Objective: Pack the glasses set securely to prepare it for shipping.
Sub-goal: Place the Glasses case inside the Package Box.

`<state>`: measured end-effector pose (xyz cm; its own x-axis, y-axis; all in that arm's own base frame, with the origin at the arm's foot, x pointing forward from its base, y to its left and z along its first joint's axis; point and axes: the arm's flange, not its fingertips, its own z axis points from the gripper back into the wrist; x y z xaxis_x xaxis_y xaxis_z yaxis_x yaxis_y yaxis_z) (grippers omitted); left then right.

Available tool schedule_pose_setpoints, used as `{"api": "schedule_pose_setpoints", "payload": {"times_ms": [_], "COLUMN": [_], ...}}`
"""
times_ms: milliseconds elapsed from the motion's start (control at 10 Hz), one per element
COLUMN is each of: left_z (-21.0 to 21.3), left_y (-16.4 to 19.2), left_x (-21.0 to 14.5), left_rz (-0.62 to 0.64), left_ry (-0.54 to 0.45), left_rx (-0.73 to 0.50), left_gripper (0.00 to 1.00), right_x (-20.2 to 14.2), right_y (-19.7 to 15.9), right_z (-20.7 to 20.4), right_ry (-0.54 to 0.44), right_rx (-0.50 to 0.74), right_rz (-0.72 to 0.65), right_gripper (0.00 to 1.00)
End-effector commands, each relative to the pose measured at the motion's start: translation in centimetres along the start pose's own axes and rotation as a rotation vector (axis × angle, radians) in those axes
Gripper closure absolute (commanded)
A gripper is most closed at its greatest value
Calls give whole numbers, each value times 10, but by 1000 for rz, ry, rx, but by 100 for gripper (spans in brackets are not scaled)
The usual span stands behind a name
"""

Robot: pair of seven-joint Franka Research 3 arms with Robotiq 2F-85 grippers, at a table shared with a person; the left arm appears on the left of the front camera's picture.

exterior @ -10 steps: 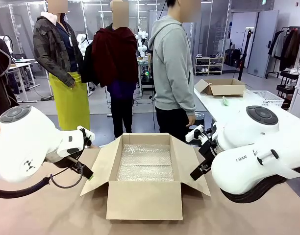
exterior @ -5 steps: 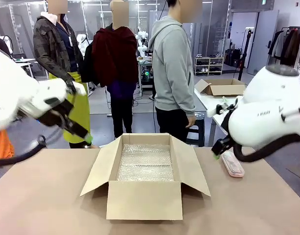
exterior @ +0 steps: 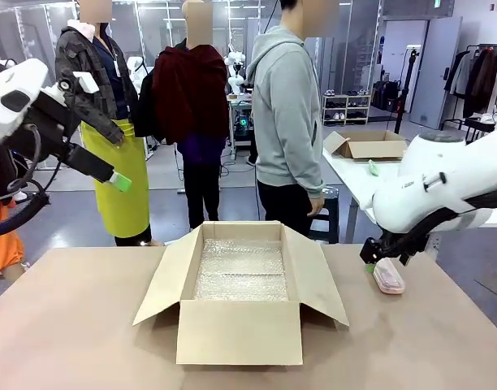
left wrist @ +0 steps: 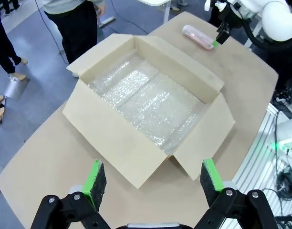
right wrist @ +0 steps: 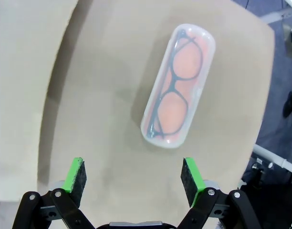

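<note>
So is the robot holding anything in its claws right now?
No, nothing is held. The right claw hangs open over the pink glasses case, not gripping it. The left claw is open too, high up to the left of the cardboard box.

2 white rounded arms (exterior: 443, 183), black cables (exterior: 460, 207), black grippers (right wrist: 133, 166), green pads (right wrist: 189, 174).

Bright, even light from above. Under the flaps of the box (exterior: 240, 333) lie soft shadows; the bubble wrap (exterior: 240, 272) inside it shines faintly. The case (right wrist: 178, 86) throws a pale shadow. Wrist views bend at the edges.
</note>
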<state>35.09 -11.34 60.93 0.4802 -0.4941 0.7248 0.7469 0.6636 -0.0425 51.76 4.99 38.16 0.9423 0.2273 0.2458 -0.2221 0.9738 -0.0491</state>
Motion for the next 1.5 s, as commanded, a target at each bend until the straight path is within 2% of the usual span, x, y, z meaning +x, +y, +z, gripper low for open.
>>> {"api": "schedule_pose_setpoints", "payload": {"times_ms": [0, 200, 400, 600, 1100, 1400], "left_z": [-15, -15, -15, -15, -15, -15], "left_y": [4, 4, 4, 4, 4, 4], "left_x": [-2, -2, -2, -2, -2, -2], "left_rz": [13, 13, 13, 13, 13, 13], "left_ry": [22, 22, 22, 22, 22, 22], "left_rx": [12, 12, 12, 12, 12, 12], "left_gripper": [0, 0, 0, 0, 0, 0], "right_x": [22, 32, 47, 62, 67, 70], "right_y": [-12, -31, -48, -66, -66, -66], "right_z": [-10, -11, -26, -44, -78, -90], "right_ry": [-4, 27, 68, 82, 154, 162], "right_rx": [-1, -22, 40, 37, 70, 69], "right_rz": [-63, -144, -179, -216, -232, -235], "right_gripper": [0, 0, 0, 0, 0, 0]}}
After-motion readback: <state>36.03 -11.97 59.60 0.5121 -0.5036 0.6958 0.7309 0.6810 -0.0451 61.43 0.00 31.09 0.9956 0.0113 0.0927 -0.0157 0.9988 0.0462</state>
